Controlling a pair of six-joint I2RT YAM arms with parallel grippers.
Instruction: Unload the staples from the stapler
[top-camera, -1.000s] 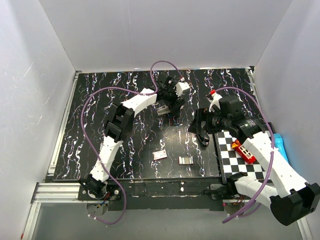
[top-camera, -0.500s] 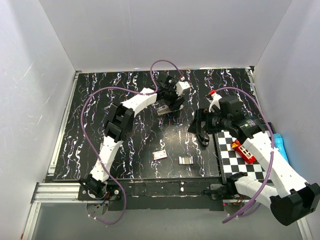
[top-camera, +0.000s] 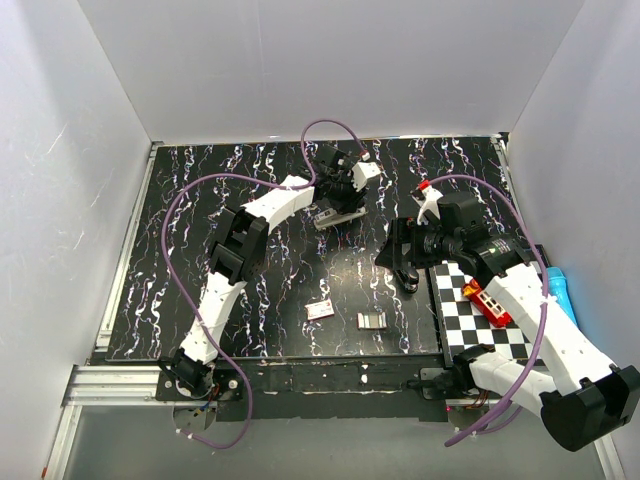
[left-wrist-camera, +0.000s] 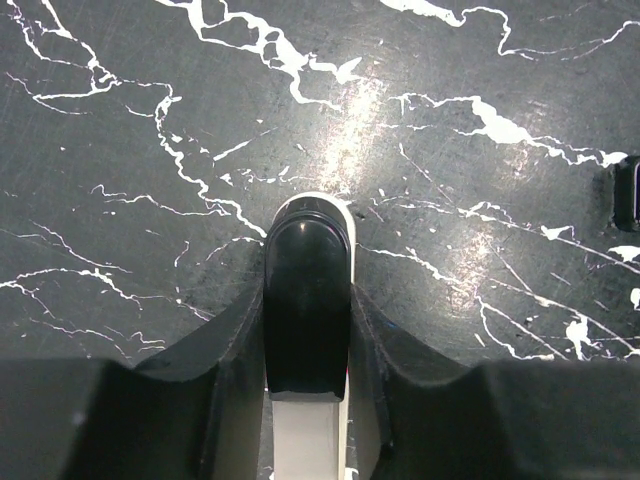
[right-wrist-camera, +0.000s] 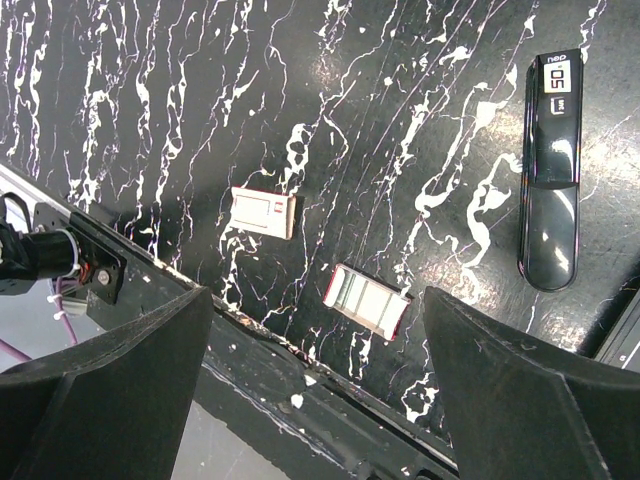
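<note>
The left jaws sit closed against both sides of the stapler (left-wrist-camera: 306, 260). The right jaws hang wide open over the tabletop (right-wrist-camera: 150, 110), holding nothing.

Overhead view, two downward wrist close-ups

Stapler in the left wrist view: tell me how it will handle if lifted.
The stapler is probably rigid: it looks like a hard moulded body. Its glossy rounded top may be slippery, though the left fingers flank its sides instead. Gripped near one end, it may tilt when raised.
</note>
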